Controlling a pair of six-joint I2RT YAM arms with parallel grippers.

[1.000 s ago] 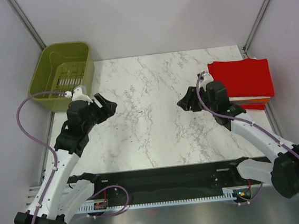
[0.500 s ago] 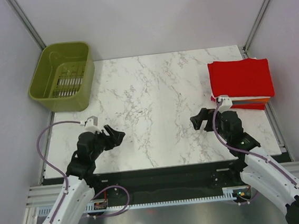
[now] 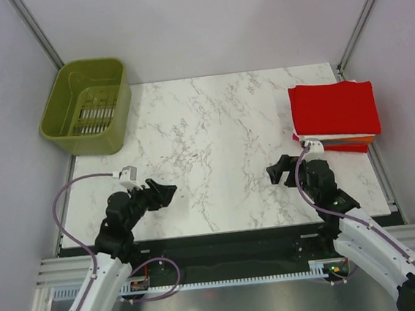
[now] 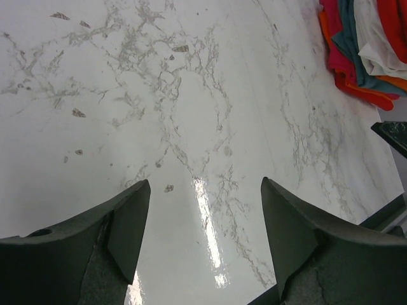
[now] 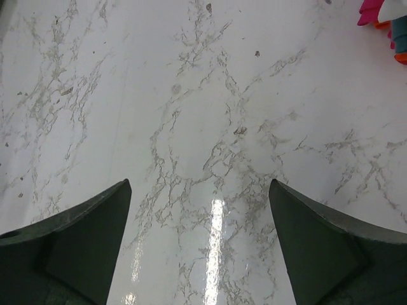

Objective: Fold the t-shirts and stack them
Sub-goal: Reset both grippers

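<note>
Down at the near edge, about 7 o'clock on the white marble-patterned tabletop (image 3: pixel 204 119), the left gripper (image 3: pixel 162 191) has its two dark, matte, wedge-shaped fingers (image 4: pixel 121 222) spread wide. Nothing sits between them, just glossy stone with grey veins and a bright streak of reflected light. Over at 5 o'clock, the right gripper (image 3: pixel 277 171) shows the same picture: black fingers (image 5: pixel 318 235) splayed far apart, gripping nothing, bare marble below. Neither set of tips touches the surface. A purple cable (image 3: pixel 68 194) loops off the left arm's wrist, and another runs down the white-shelled right arm. Moving out to 2 o'clock, against the right-hand edge of the table, there's the stack of folded cloth t-shirts (image 3: pixel 334 117), soft rectangles piled flat. A bright red t-shirt (image 3: pixel 338 99) lies on top, squared off and smooth. Beneath it, thin edges of white, orange and red peek out on the near side, and the left wrist view picks out a teal-grey layer too. The stack is well apart from the left gripper, near the right one, and touched by neither. Farthest out, at 10 o'clock, the olive-green plastic basket (image 3: pixel 89 104), with rounded corners and a slotted floor, sits at the far left corner.
</note>
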